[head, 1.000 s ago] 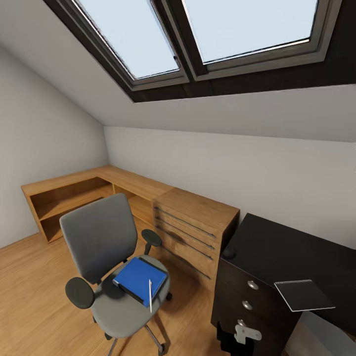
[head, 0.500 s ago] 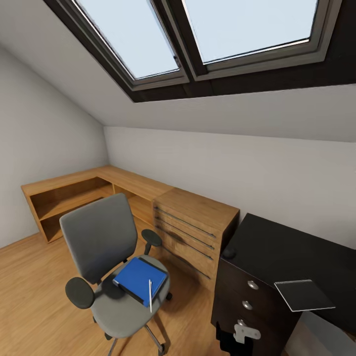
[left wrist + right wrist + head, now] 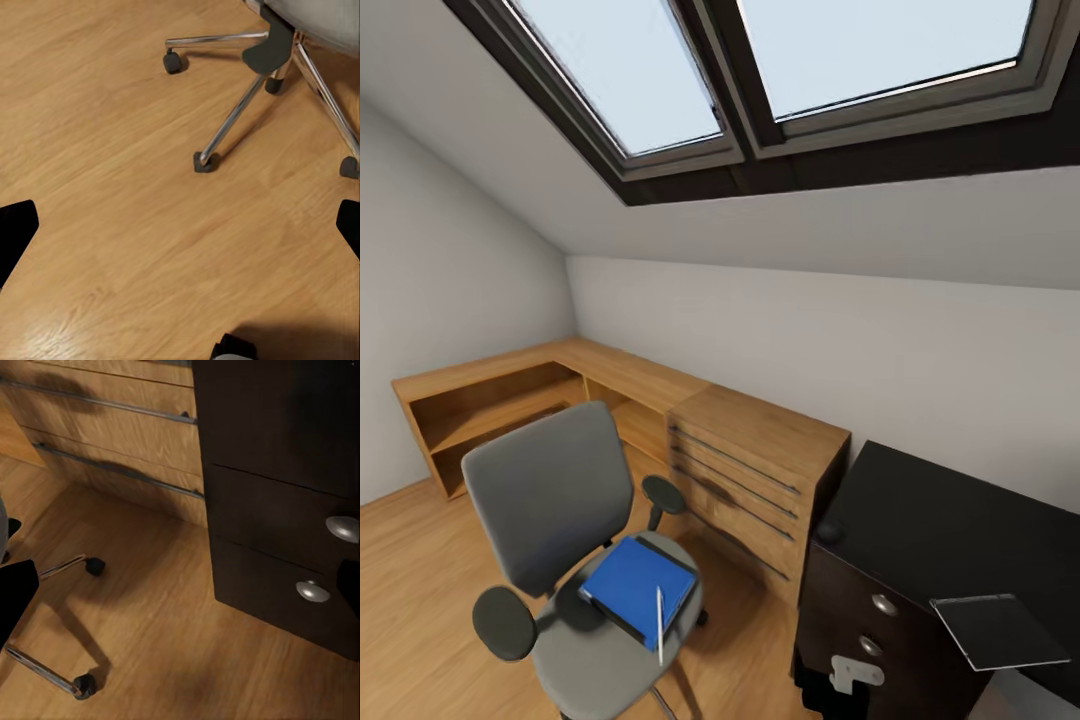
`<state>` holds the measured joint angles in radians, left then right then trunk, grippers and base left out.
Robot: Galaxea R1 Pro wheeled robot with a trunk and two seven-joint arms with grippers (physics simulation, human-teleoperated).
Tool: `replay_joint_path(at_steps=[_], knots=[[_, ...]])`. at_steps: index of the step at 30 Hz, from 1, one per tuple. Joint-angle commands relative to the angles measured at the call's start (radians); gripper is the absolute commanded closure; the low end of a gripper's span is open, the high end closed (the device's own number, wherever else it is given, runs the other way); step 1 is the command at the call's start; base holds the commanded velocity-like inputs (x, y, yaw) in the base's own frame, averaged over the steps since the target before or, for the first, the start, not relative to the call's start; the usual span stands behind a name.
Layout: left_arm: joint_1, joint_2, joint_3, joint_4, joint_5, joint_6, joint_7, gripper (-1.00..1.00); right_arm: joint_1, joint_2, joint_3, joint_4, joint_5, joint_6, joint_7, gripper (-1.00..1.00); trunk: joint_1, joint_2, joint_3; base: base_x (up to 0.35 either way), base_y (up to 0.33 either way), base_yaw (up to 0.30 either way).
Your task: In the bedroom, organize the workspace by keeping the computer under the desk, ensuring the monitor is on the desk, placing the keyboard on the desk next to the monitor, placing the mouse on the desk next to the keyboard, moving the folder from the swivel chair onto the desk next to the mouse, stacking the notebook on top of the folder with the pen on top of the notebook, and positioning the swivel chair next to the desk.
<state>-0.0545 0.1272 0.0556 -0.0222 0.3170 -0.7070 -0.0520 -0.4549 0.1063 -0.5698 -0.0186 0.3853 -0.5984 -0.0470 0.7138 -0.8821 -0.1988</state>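
Blue folder (image 3: 637, 588) lies on the swivel chair (image 3: 550, 505) seat, pen (image 3: 659, 626) on its near edge; notebook (image 3: 1000, 631) overhangs the tabletop (image 3: 940, 530) edge. Both end effectors look wide open. Approach squarely; pen may roll.

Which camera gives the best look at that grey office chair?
The head view: the swivel chair shows its back, seat and armrests, with the folder on the seat. The left wrist view gives its chrome base and casters from close up; the right wrist view catches two legs.

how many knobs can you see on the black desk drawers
2 in the head view: upper knob and lower knob on the desk front. More may be hidden below.
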Motion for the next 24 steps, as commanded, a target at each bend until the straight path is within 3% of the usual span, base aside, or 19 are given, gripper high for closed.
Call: replay_joint_path(at_steps=[1,8,18,24], knots=[[-0.001,0.001,0.005,0.001,0.002,-0.002,-0.005,-1.0,-0.001,0.001,-0.006,0.0,0.011,-0.002,-0.005,-1.0,0.001,-0.001,-0.001,0.334,0.0,0.0],[-0.001,0.002,0.007,0.001,0.004,-0.003,0.001,-1.0,-0.001,0.004,-0.007,0.0,0.01,-0.003,-0.008,-1.0,0.001,-0.001,-0.001,0.225,0.0,0.056],[-0.001,0.013,0.01,0.001,0.006,-0.004,0.004,-1.0,-0.001,0.006,-0.007,0.0,0.011,-0.003,-0.008,-1.0,0.001,-0.001,-0.001,0.025,0.0,0.22],[-0.001,0.015,0.01,0.001,0.005,-0.003,0.004,-1.0,-0.001,0.004,-0.007,-0.001,0.011,-0.003,-0.008,-1.0,0.001,-0.001,-0.001,0.002,0.0,0.054]])
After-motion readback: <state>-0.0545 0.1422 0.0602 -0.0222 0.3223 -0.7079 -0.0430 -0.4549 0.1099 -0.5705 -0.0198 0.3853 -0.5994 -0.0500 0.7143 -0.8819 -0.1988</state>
